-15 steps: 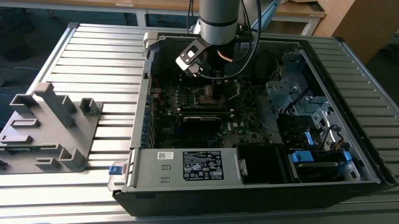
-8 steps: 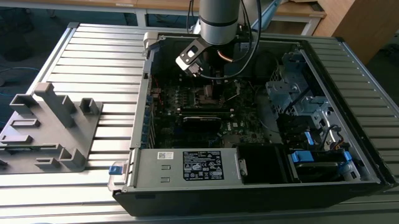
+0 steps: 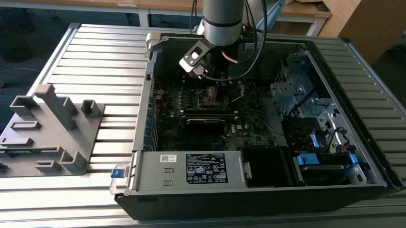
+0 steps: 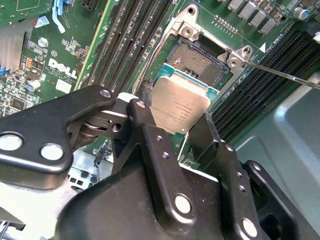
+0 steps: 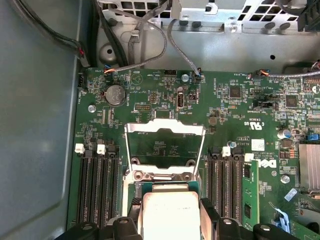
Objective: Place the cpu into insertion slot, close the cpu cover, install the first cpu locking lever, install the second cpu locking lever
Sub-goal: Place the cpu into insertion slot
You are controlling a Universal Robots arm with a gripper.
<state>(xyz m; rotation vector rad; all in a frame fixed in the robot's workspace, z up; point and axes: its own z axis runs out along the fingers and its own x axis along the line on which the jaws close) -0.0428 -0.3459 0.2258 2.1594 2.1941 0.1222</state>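
Exterior view – the gripper (image 3: pixel 216 70) hangs inside the open computer case (image 3: pixel 254 202). Second wrist view – its fingers (image 4: pixel 144 97) pinch the cpu (image 4: pixel 180 102) by two opposite edges, metal top up, at the edge of the bare insertion slot (image 4: pixel 197 62). First wrist view – the cpu cover (image 5: pixel 165 126) stands hinged open beyond the chip.

Exterior view: high, angled down, far enough to take in the whole open black metal computer case (image 3: pixel 254 202). Both wrist views: close above its green circuit board (image 5: pixel 235 115) (image 4: pixel 75 50), sharing the flat silver-grey square cpu (image 5: pixel 170 212) (image 4: pixel 180 102).
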